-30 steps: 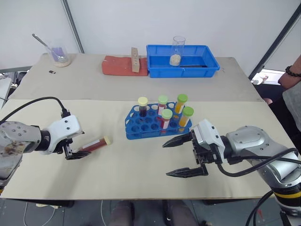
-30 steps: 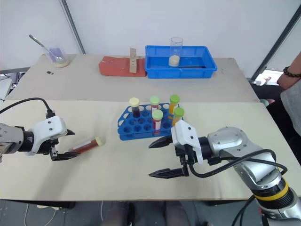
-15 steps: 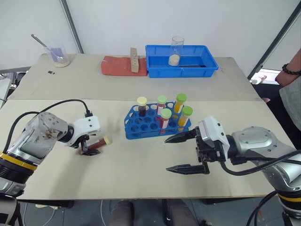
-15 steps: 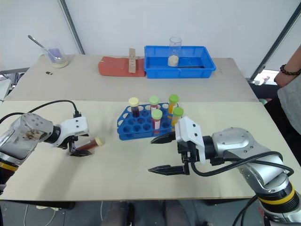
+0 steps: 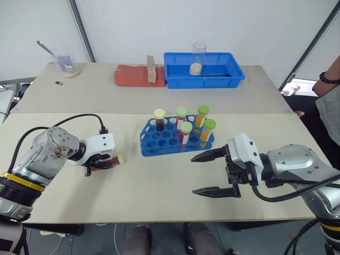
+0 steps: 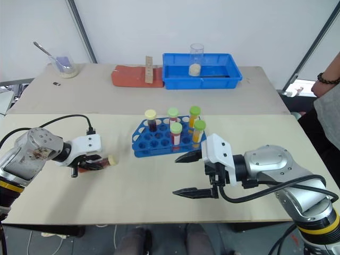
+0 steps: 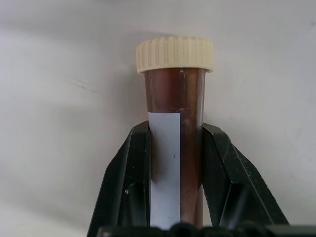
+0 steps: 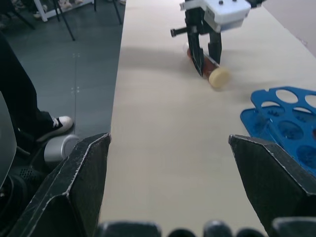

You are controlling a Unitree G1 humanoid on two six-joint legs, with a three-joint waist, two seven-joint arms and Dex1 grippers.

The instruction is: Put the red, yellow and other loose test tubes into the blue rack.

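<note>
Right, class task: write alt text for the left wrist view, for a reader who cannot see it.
Two black fingers of the left gripper are closed on a test tube of dark red-brown liquid lying on the pale table. The tube has a ribbed cream cap and a white label strip along its side.

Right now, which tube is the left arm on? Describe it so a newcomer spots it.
Start at the blue plastic test tube rack mid-table, then look to its left. There lies a dark red tube with a cream screw cap, clamped in the left gripper jaws. It alone lies flat; the others stand racked.
</note>
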